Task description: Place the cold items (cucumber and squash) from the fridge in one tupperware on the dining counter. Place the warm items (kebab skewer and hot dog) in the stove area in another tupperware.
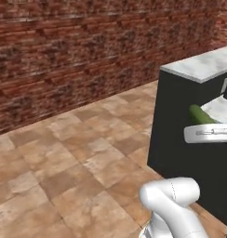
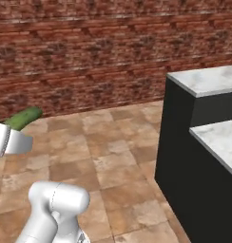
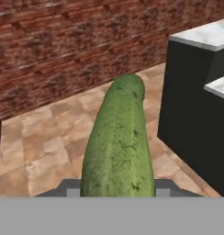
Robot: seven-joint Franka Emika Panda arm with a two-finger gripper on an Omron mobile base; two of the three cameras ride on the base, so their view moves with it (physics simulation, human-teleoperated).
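Observation:
A long green cucumber (image 3: pixel 117 137) sticks straight out ahead of my gripper (image 3: pixel 117 189), which is shut on its near end; the finger tips are mostly covered by it. From the left base view the cucumber's tip (image 1: pixel 199 114) shows above my white hand (image 1: pixel 207 134), held in the air in front of the dark counter. In the right base view the cucumber (image 2: pixel 23 118) pokes up past the hand at the left edge.
A black counter block with a marble top (image 2: pixel 206 79) and a lower marble tier (image 2: pixel 218 137) stands at the right (image 1: pixel 199 66) (image 3: pixel 206 34). A red brick wall (image 2: pixel 99 57) runs across the back. Open tiled floor (image 1: pixel 73 158) lies to the left.

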